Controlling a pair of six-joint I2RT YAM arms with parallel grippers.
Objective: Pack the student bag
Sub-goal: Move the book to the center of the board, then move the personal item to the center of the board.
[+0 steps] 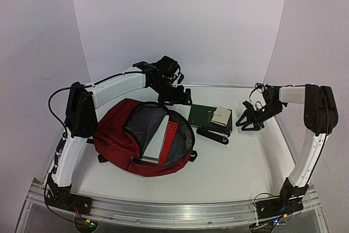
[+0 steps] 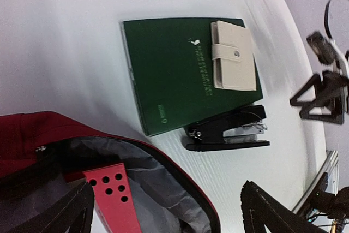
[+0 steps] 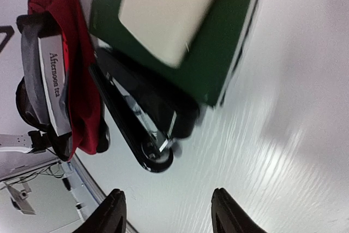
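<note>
**Item 1.** Student bag point(image 1: 117, 135): dark red soft fabric backpack with black zippers and grey lining. It lies on the left-centre of the white tabletop point(image 1: 234, 167), with its main compartment unzipped and gaping towards the right.
- Contents: a white book point(image 1: 155, 144) with "Afternoon tea" printed on its spine.
- Contents: a flat bright red folder point(image 1: 172, 131) with punched holes, leaning beside the book.

**Item 2.** Dark green rectangular notebook point(image 1: 206, 117): flat on the table, just right of the bag's mouth.

**Item 3.** Cream snap-closure wallet point(image 1: 222, 116): resting on the notebook's right portion.

**Item 4.** Black stapler point(image 1: 212, 135): on the table along the notebook's near edge and touching it, between the notebook and the bag's rim.

**Item 5.** Left gripper point(image 1: 179, 97): positioned above the far rim of the bag. Its fingers point(image 2: 60, 214) are spread wide and it grips nothing.

**Item 6.** Right gripper point(image 1: 251, 124): low over the table, just right of the notebook and apart from it. Its fingers point(image 3: 112, 214) are parted and it is empty, pointing towards the stapler and notebook.
</note>
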